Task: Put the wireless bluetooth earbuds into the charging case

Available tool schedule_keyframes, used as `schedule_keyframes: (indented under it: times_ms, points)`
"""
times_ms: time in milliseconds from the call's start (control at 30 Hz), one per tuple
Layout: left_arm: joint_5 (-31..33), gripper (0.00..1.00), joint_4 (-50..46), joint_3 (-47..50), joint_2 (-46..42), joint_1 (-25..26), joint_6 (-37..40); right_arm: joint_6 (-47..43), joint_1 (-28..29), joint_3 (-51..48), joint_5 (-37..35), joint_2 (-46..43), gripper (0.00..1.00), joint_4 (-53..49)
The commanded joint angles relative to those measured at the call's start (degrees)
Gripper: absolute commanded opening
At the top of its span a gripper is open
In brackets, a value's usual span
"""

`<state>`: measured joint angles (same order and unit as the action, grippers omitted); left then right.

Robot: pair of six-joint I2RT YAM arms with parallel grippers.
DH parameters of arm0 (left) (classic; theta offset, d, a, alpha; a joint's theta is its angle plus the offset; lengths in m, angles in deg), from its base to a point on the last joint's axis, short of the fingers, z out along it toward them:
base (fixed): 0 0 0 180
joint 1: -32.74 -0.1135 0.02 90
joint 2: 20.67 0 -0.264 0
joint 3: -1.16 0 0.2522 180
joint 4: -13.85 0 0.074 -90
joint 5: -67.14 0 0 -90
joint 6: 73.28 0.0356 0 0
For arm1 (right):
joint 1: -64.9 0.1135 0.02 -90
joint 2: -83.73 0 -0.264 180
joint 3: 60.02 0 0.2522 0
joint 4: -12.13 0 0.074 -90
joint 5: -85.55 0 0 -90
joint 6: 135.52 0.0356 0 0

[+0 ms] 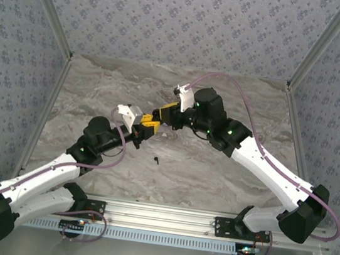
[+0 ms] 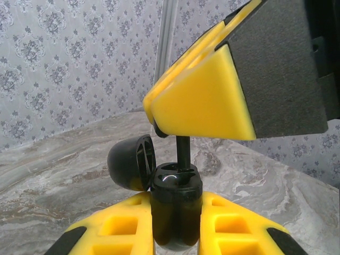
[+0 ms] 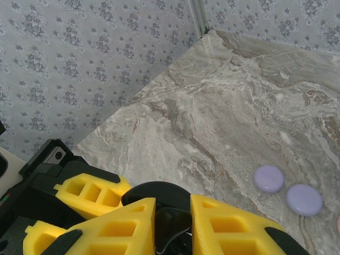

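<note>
the left gripper (image 2: 177, 228) is squeezing the open black case (image 2: 175, 186) and the right gripper (image 3: 172, 218) is pinching a black earbud (image 2: 181, 151) just above it, so a tilted push is risking a jam.

The walls (image 1: 185, 22) are papered blue-grey with a small darker floral repeat. The table (image 1: 212, 184) is veined in grey and beige marble. The left gripper (image 2: 175, 201) and right gripper (image 3: 173, 208) are moulded in yellow. The case (image 2: 175, 228) and the bud (image 2: 182, 149) are seen in glossy black. Two discs (image 3: 268, 178) are coloured lilac. The arms (image 1: 43, 176) are finished white and black, with lilac cables (image 1: 226, 76).
</note>
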<state>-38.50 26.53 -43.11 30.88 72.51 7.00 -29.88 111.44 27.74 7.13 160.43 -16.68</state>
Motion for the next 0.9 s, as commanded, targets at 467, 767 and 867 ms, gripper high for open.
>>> schedule_keyframes:
  times_ms: [467,767,867]
  points:
    - [0.79,0.00,0.81,-2.73,-0.26,0.24,-0.14,1.10,1.13,-2.39,0.32,-0.67,0.30,-1.56]
    - [2.43,0.00,-1.71,-2.47,-0.35,0.29,0.80,1.15,-2.45,-1.61,3.13,-4.74,0.54,0.43]
    - [5.14,0.00,-6.04,-2.72,-1.34,0.23,2.99,0.64,-3.23,-1.65,1.89,-5.72,0.56,-1.44]
